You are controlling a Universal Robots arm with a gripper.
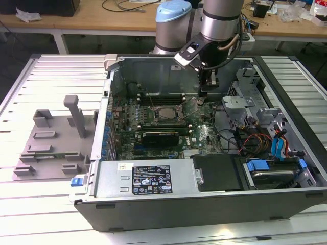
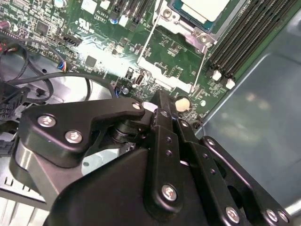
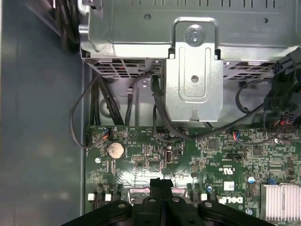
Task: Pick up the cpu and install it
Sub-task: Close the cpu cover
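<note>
Exterior view: install step, late. Seated cpu (image 1: 164, 113) in socket (image 2: 181, 21), inside case (image 1: 153, 66). Pressed-together, empty fingers (image 3: 156, 187) near open retention frame (image 2: 171, 63). Not yet latched; calls for gentle, steady press on frame, clear of cpu.

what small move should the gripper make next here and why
Probably a short nudge against the open silver metal retention frame to start folding it over. The shiny silver square cpu seems already seated in its metal-edged socket, and the black gripper, fingers together, hovers right beside that frame.
</note>
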